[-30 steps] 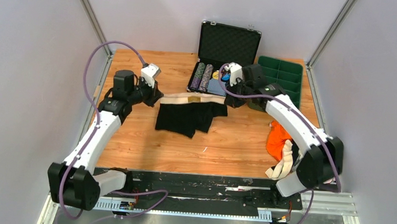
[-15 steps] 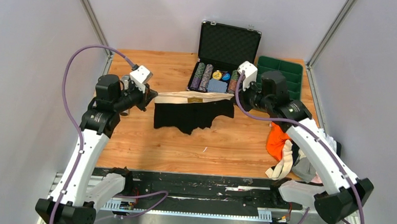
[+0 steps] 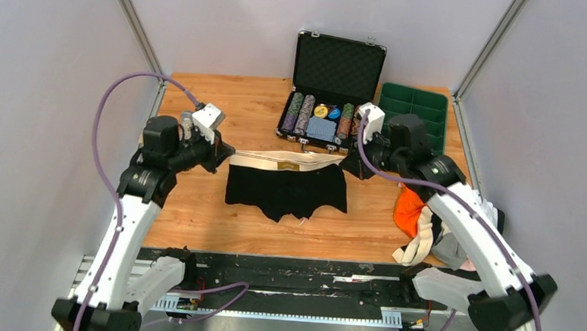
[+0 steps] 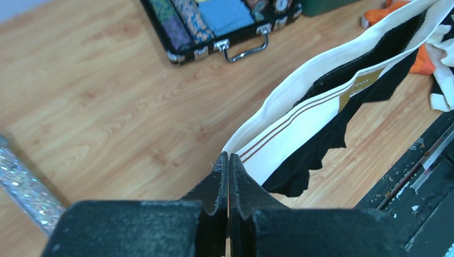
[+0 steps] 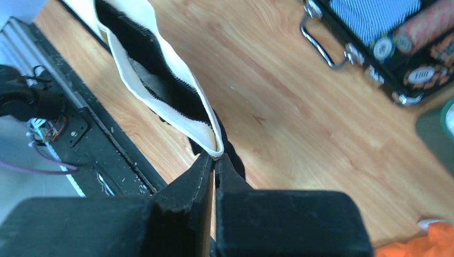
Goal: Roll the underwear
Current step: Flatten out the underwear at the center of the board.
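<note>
Over the wooden surface now hang the black cloth boxer briefs with a cream waistband. Their two leg panels hang spread over the wood in the middle, just on the near side of the open black chip case, and the waistband is pulled taut from left to right between the two arms

Half a second ago the same garment hung farther back, close to the case, with a ragged, bunched hem. A second ago it was narrower and slumped crookedly. Since then both arms have drawn it towards the near edge and lifted it, so the cloth is wider and flatter

This looks like the laying-out step still under way, with no roll begun yet

The heap of orange and white underwear lies at the right as before, near the green compartment tray

The left fingers are closed tight on the left end of the band, and in the wrist view the left fingers meet with no gap. The right fingers are clamped on the right end, and up close the band curls over the right fingers
</note>
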`<state>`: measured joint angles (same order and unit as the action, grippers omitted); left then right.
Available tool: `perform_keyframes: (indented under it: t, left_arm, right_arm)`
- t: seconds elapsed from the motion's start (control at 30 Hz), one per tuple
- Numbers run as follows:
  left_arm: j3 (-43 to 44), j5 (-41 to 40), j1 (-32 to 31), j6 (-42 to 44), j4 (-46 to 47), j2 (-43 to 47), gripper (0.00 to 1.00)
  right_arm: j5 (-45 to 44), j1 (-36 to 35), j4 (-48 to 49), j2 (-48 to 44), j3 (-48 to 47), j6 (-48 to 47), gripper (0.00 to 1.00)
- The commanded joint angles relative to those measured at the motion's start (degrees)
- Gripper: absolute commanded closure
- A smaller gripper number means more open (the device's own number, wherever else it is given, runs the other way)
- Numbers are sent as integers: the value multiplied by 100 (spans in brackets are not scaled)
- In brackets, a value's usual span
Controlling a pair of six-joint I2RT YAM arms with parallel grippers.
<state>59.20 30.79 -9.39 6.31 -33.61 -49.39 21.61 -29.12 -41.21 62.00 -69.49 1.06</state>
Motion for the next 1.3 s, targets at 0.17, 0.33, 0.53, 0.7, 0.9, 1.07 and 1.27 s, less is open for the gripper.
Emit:
perform_keyframes:
  t: [0.17, 0.33, 0.53, 0.7, 0.9, 1.07, 1.27]
  left_arm:
    - [-144, -590, -2, -719, 1522, -2795, 100]
    - [758, -806, -2, -1019, 2176, -5060, 100]
    - [1657, -926, -2, -773, 2224, -5901, 100]
    - [1600, -849, -1, -837, 2198, -5986, 100]
    - [1290, -859, 7, -1349, 2372, -6057, 100]
    - [1094, -1103, 16, -1474, 2174, -5787, 100]
    - [3, -1547, 16, -1880, 2371, -4745, 100]
  right_arm:
    - [37, 1218, 565, 2641, -389, 384, 100]
    - [-177, 1420, 1039, 4321, -1188, 249, 78]
    - [-316, 1370, 1054, 4660, -2129, 70, 60]
    - [724, 570, 1035, 4279, -2012, -861, 62]
    - [1569, -741, 1016, 4513, -2196, -2216, 59]
    - [1976, -1289, 1105, 5258, -2819, -2344, 66]
    - [1776, -1595, 1245, 5607, -2721, -2419, 73]
